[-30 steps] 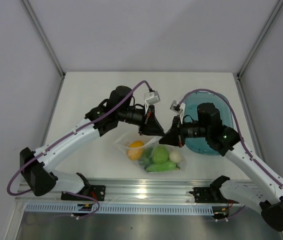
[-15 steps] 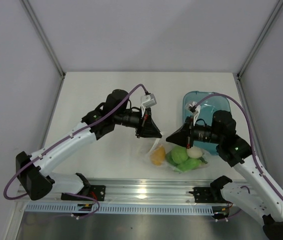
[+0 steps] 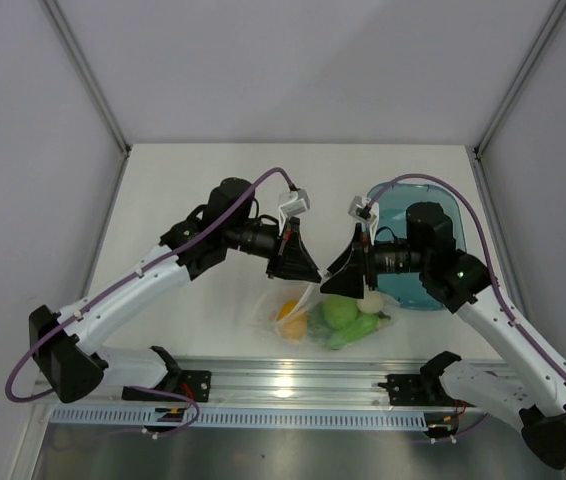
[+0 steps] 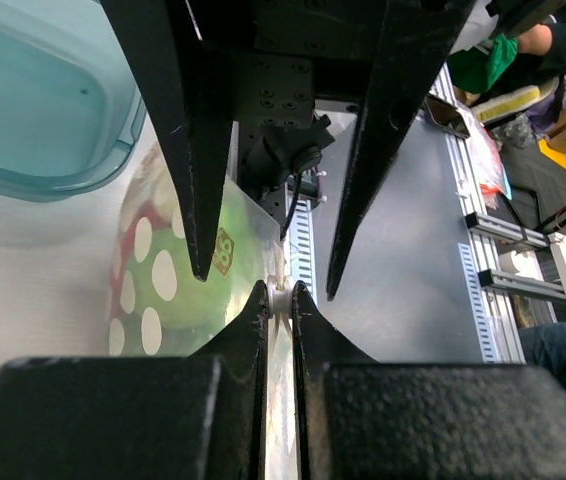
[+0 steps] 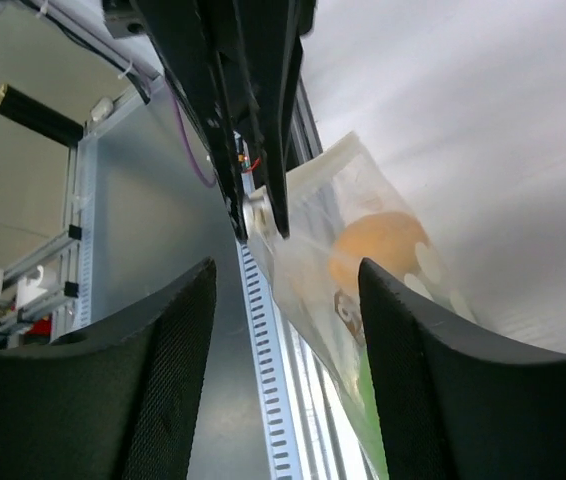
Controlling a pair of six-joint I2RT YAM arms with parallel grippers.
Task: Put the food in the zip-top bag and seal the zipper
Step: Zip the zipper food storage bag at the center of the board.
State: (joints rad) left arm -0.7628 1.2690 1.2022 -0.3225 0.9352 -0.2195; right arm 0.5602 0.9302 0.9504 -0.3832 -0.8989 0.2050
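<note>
- The left end effector [image 3: 301,268] is pinched shut on the zipper [image 4: 281,335] at one corner of the zip-top bag [image 5: 328,195]. The bag's top is lifted and its loaded bottom seems to rest on the worktop [image 3: 193,180], near the front edge and beside the tray [image 4: 33,110].
- The right end effector [image 3: 343,288] stands wide and holds nothing, just beside the bag's top edge.
- Risk: only one corner is held, so the heavy bag may sag or slip from the thin pinch. The mouth could then gape and spill food.
- Risk: if the right fingers close off the strip, on film or a toy, the seal could be left partly open. I cannot tell whether it is already pressed shut.
- Counted: one bag, one tray, two end effectors.
- Food seen through the film: one orange fruit [image 3: 291,312], one green pepper [image 3: 340,310], one green cucumber [image 3: 353,331] and one white piece [image 3: 373,300]. More may be hidden.
</note>
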